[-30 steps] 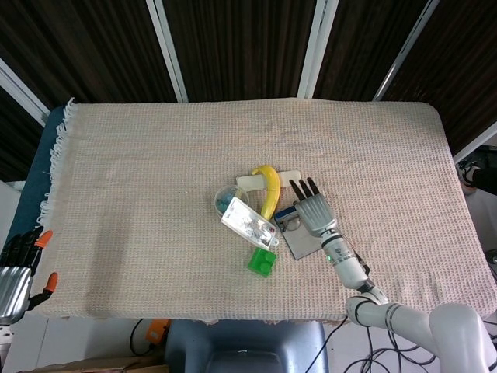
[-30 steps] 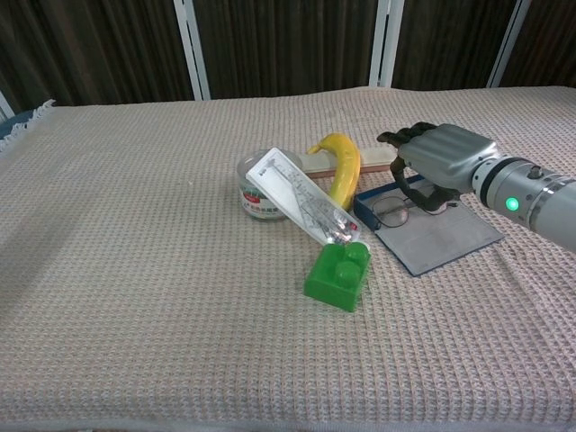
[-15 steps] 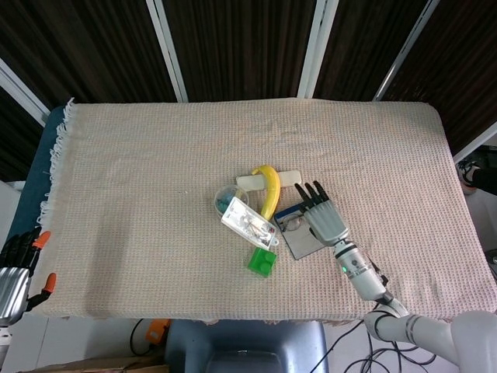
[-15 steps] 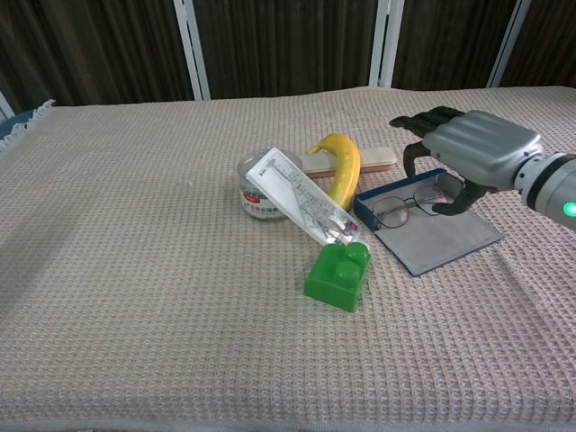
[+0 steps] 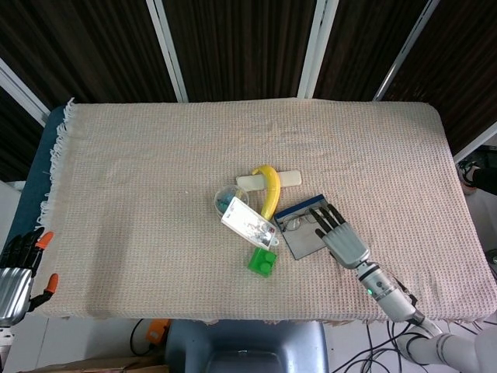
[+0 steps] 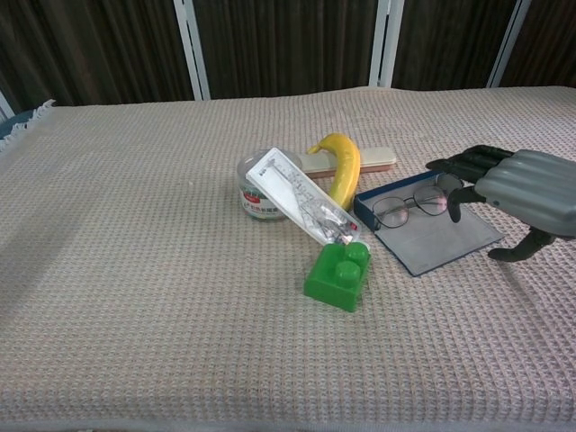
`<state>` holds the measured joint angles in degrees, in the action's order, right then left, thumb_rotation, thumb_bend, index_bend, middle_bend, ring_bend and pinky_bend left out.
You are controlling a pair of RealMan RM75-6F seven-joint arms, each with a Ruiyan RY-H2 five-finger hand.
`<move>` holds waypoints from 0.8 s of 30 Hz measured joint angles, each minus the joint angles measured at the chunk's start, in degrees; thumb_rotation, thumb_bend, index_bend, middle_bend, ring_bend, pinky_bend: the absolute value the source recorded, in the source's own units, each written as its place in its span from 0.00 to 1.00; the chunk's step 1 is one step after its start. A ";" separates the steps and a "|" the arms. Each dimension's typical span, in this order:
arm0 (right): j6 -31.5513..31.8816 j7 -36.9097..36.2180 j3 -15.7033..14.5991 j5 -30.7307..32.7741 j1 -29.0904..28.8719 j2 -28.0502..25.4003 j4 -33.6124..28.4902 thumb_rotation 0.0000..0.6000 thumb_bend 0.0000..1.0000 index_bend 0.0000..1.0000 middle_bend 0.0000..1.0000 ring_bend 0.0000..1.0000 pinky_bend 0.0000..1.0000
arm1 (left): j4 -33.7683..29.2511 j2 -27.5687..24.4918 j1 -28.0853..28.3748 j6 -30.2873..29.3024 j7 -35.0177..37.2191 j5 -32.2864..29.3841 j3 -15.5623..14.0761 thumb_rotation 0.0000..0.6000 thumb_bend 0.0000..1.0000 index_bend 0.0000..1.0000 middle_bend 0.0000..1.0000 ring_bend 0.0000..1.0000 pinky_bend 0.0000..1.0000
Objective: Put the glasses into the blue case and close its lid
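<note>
The glasses [image 6: 409,205] [image 5: 293,224] lie in the tray of the open blue case [image 6: 436,238] [image 5: 307,242], whose grey lid lies flat toward the table's front. My right hand [image 6: 526,193] [image 5: 342,239] hovers over the lid's right side with its fingers spread and nothing in it, clear of the glasses. My left hand [image 5: 15,272] hangs off the table's front left corner, empty, fingers apart.
Just left of the case are a banana [image 6: 345,166] [image 5: 269,189], a beige bar [image 6: 378,159], a clear flat pack [image 6: 301,207] leaning on a round tin [image 6: 256,193], and a green brick [image 6: 338,274] [image 5: 262,261].
My right hand has let go of the glasses, which now rest in the case, and has drawn back to the right and toward the table's front. The left hand has stayed put.
</note>
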<state>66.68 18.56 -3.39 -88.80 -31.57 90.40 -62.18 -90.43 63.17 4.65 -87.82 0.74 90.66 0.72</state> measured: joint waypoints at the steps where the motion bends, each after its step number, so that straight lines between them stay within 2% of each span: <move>1: -0.28 0.09 0.00 -0.10 -0.03 0.29 0.37 1.00 0.33 0.55 0.11 0.00 0.00 | 0.02 0.01 -0.01 -0.03 0.00 -0.02 0.02 1.00 0.42 0.00 0.00 0.00 0.00; 12: -3.13 -0.29 1.60 0.11 -0.97 3.81 4.48 1.00 0.33 0.59 0.11 0.00 0.00 | 0.12 -0.05 -0.04 0.02 -0.06 -0.18 0.06 1.00 0.42 0.00 0.00 0.00 0.00; 24: -4.45 0.15 3.02 0.80 -1.40 5.41 5.96 1.00 0.35 0.63 0.11 0.00 0.00 | 0.15 -0.04 -0.09 -0.13 -0.19 -0.25 0.14 1.00 0.42 0.00 0.00 0.00 0.00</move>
<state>62.23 18.71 -0.37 -88.00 -32.97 95.81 -56.22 -90.28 63.13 4.55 -87.95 0.55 90.41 0.86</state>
